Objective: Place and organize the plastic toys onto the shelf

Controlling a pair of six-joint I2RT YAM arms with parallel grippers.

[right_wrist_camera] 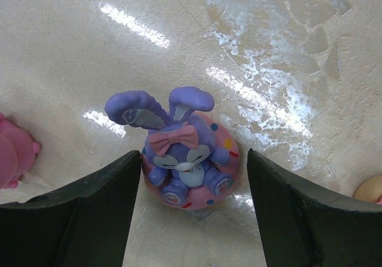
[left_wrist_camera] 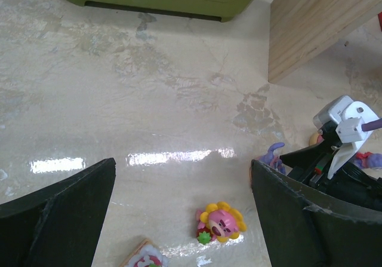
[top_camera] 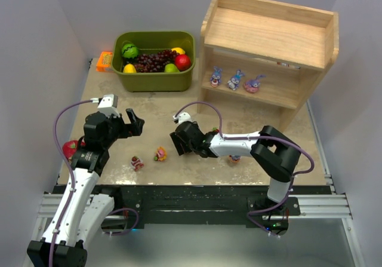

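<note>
A blue-purple bunny (right_wrist_camera: 188, 150) with a pink bow sits on its pink base on the tabletop. It is between the fingers of my right gripper (right_wrist_camera: 192, 162), which is open: the left finger is right at the base, the right finger stands apart from it. In the top view the right gripper (top_camera: 178, 141) hides this bunny. Three bunnies (top_camera: 235, 80) stand on the lower tier of the wooden shelf (top_camera: 271, 31). My left gripper (top_camera: 131, 123) hovers open with nothing in it. Below it lie a flower-topped bear (left_wrist_camera: 221, 222) and another pink toy (top_camera: 136, 163).
An olive-green bin (top_camera: 154, 79) of fake fruit stands at the back left, with an orange object (top_camera: 104, 61) beside it. A pink dragon fruit (top_camera: 70, 149) lies near the left arm. One more small toy (top_camera: 235, 158) lies under the right forearm.
</note>
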